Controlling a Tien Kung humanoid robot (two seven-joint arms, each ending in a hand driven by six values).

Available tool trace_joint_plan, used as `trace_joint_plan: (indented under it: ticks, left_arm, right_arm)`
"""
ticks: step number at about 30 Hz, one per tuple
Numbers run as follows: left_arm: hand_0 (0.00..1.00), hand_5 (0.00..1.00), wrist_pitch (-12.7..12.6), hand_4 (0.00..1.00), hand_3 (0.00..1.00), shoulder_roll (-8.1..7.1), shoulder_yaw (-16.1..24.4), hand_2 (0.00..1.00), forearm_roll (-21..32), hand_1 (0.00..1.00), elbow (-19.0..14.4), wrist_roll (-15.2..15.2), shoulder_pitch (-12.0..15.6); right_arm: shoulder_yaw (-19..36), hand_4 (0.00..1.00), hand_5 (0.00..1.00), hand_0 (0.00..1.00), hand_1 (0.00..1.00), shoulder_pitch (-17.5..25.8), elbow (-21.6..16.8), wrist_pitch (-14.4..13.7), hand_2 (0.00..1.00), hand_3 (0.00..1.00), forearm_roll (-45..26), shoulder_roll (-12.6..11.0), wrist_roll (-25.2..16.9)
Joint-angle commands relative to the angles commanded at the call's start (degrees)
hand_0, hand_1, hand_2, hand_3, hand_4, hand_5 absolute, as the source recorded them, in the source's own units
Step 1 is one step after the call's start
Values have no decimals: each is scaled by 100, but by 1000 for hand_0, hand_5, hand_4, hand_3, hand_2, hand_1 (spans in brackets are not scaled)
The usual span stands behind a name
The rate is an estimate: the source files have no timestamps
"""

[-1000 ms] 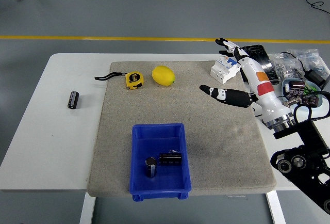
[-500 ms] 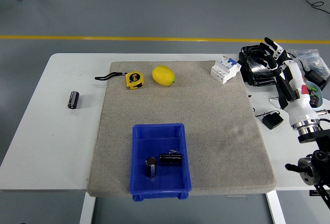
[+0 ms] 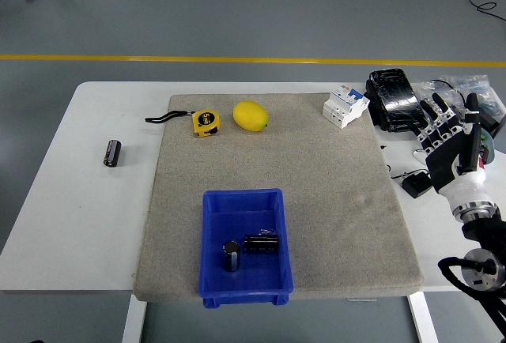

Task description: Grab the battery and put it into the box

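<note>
Two dark batteries (image 3: 251, 249) in blue box (image 3: 243, 202) — one seemingly upright.

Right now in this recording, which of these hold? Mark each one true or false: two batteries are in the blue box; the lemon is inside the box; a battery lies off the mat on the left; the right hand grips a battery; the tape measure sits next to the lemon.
1. Two batteries are in the blue box. True.
2. The lemon is inside the box. False: it lies on the mat, near its far edge.
3. A battery lies off the mat, on the white table at left. True.
4. The right hand grips a battery. False: its fingers are spread and hold nothing.
5. The tape measure sits next to the lemon. True.
</note>
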State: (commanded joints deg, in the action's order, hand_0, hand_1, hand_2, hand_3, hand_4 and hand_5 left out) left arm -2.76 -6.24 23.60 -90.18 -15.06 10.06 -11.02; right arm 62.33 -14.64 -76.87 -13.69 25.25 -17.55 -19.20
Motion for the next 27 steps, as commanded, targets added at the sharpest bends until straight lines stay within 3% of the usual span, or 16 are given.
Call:
trace_joint_plan:
  ticks: [10, 17, 22, 23, 24, 27]
  left_arm:
    - [686, 656, 8, 614, 611, -7, -9, 678, -3, 658, -2, -2, 10]
    - [687, 657, 44, 615, 611, -17, 27, 678, -65, 658, -5, 14, 46]
    - [687, 657, 38, 615, 611, -7, 49, 678, -88, 658, 6, 20, 73]
    - [687, 656, 29, 614, 611, -3, 54, 679, -84, 659, 9, 23, 80]
    - [687, 656, 19, 614, 611, 3, 66, 679, -83, 659, 14, 28, 89]
    - [687, 656, 16, 614, 611, 2, 71, 679, -104, 659, 17, 22, 95]
  right_arm:
    - [-18, 998, 998, 953, 886, 19, -5, -82, 903, 945, -162, 47, 163]
    - [-82, 998, 998, 895, 862, 21, -138, -362, 889, 934, -643, 38, 501]
    - [-71, 998, 998, 895, 862, -15, -404, -626, 889, 934, -1356, -17, 1028]
    - [-57, 998, 998, 795, 783, -36, -458, -747, 829, 882, -1516, -36, 1196]
    - [-44, 998, 998, 795, 783, -67, -536, -856, 829, 882, -1710, -76, 1445]
    - [-10, 998, 998, 795, 783, -123, -806, -788, 829, 882, -2121, -213, 1796]
